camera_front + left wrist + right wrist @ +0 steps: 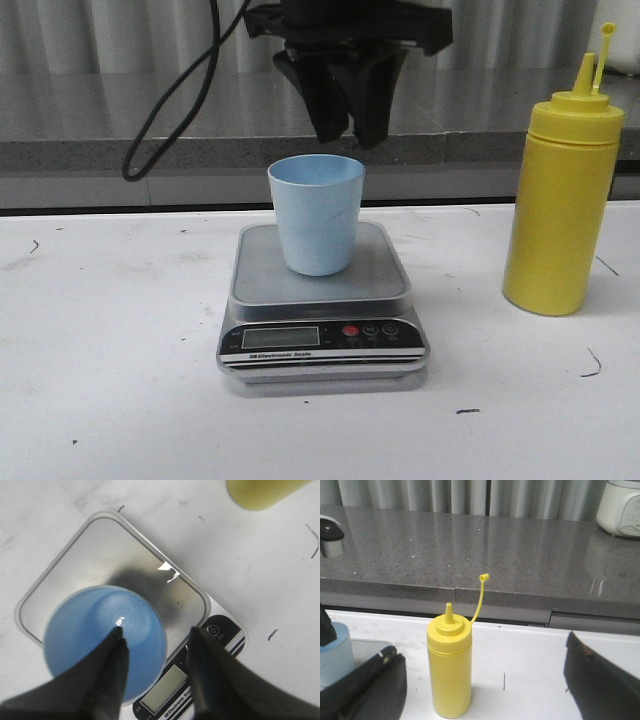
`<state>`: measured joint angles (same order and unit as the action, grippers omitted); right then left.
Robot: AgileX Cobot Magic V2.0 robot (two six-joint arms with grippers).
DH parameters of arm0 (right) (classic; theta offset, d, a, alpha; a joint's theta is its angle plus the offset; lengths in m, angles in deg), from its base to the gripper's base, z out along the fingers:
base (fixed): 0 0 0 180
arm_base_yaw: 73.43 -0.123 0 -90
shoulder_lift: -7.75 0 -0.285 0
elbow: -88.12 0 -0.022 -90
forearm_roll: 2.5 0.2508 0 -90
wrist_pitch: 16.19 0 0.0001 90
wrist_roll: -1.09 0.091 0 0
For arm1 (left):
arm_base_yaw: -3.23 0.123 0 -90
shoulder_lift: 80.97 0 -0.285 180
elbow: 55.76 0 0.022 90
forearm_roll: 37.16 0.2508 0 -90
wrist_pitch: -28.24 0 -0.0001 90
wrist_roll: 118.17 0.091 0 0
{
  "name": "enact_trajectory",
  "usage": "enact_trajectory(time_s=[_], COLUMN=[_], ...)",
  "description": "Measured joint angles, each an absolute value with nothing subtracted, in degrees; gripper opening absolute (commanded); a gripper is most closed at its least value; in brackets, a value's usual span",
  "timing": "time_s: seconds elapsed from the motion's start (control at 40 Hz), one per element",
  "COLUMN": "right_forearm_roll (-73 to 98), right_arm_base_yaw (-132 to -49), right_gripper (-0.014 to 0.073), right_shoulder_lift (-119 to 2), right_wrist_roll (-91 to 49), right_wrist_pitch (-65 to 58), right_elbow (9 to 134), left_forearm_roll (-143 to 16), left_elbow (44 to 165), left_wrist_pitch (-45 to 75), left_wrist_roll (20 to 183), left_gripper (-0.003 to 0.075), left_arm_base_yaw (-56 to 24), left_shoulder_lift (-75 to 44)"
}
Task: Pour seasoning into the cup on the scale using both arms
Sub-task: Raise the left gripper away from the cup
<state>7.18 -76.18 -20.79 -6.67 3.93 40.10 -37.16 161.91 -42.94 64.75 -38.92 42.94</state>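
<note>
The light blue cup point(316, 215) stands upright on the silver scale point(322, 300) at the table's middle. My left gripper point(350, 138) hangs just above the cup's rim, open and empty, not touching it. In the left wrist view the cup point(85, 630) is seen from above on the scale's platform point(100, 555), with my left gripper point(158, 632) over its edge. The yellow seasoning bottle point(560, 200) stands upright at the right, its cap off on its tether. My right gripper point(480, 647) is wide open, with the bottle point(450, 675) ahead between the fingers, apart from both.
A grey stone counter point(100, 110) runs behind the white table point(110, 380). A black cable point(165, 105) loops down at the back left. A white appliance point(620, 507) stands on the counter at the far right. The cup point(335, 650) and scale edge point(367, 645) show beside the right gripper.
</note>
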Motion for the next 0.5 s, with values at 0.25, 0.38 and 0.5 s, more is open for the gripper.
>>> enact_trajectory(time_s=[0.25, 0.38, 0.5], right_forearm_roll=[7.18, 7.18, 7.18], right_arm_base_yaw=[-76.18, -76.18, -76.18], right_gripper=[0.0651, 0.0651, 0.0651], right_shoulder_lift=[-20.79, -20.79, -20.79], right_wrist_roll=[-6.67, -6.67, -6.67], right_wrist_pitch=[3.97, 4.06, 4.06], right_elbow=[40.10, 40.10, 40.10], left_forearm_roll=[-36.86, -36.86, -36.75], left_elbow=[155.46, 147.41, 139.53], left_wrist_pitch=[-42.99, -42.99, -42.99], left_wrist_roll=[64.75, 64.65, 63.33], left_gripper=[-0.0020, -0.0020, -0.0020], left_arm_base_yaw=[-37.59, -34.58, -29.92], left_shoulder_lift=[36.50, 31.69, 25.80])
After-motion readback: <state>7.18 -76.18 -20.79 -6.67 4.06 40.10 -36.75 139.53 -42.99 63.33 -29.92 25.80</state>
